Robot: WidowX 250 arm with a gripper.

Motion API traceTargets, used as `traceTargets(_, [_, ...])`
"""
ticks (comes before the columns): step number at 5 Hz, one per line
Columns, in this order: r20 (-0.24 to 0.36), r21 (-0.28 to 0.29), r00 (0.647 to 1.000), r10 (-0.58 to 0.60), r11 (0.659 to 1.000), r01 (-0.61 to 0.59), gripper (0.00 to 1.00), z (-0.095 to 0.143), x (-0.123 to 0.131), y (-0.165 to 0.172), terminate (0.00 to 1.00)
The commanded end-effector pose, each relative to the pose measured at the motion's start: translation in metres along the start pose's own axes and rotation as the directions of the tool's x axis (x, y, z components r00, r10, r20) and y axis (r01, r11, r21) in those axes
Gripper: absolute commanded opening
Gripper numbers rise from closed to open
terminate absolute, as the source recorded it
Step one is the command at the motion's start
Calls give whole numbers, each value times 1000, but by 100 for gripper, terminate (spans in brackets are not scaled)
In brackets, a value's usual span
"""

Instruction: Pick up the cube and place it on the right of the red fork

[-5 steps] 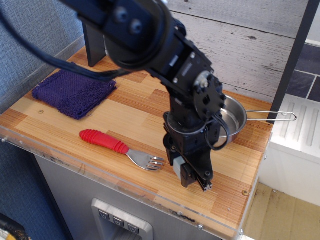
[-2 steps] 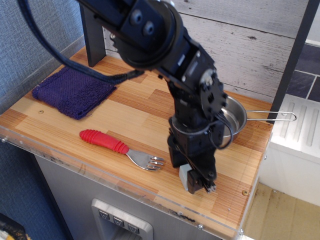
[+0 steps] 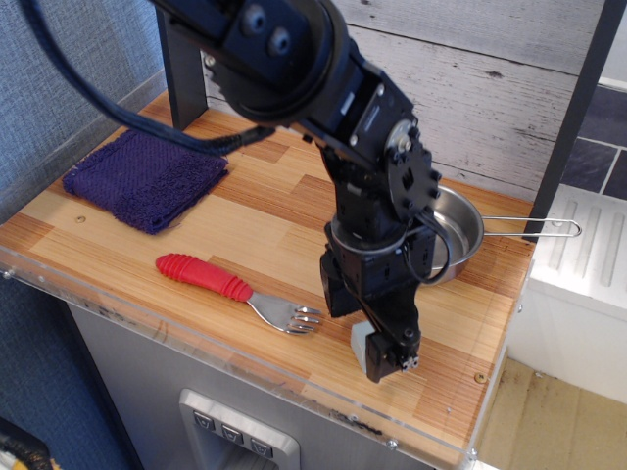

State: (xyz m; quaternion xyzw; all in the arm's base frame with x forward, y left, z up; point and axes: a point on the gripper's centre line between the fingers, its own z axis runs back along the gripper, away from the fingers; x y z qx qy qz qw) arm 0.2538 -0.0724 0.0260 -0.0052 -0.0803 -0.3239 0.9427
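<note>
The red fork [image 3: 235, 287] lies on the wooden table [image 3: 118, 245] near its front edge, red handle to the left and metal tines to the right. The small pale grey-green cube [image 3: 363, 348] rests on the table just right of the tines. My gripper [image 3: 377, 338] points down over the cube. Its dark fingers [image 3: 400, 345] stand on either side of the cube and are wide open. The black arm hides the far side of the cube.
A steel pan [image 3: 460, 230] with a long wire handle stands behind the gripper at the right. A purple cloth [image 3: 145, 179] lies at the back left. The table's front edge and right edge are close to the cube.
My gripper carried the cube down and a little to the right until it reached the table. Since then the fingers have spread wide, and the cube has stayed where it is.
</note>
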Motion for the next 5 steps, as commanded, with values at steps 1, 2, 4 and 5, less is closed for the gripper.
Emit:
traceTargets(1, [150, 23, 989, 8, 1000, -12, 100, 58, 4, 18, 0])
traceTargets(2, [193, 81, 981, 13, 996, -29, 100, 91, 2, 21, 0])
traceTargets(4, [193, 81, 981, 13, 996, -29, 100, 91, 2, 21, 0])
traceTargets(5, [193, 81, 981, 13, 996, -29, 100, 91, 2, 21, 100])
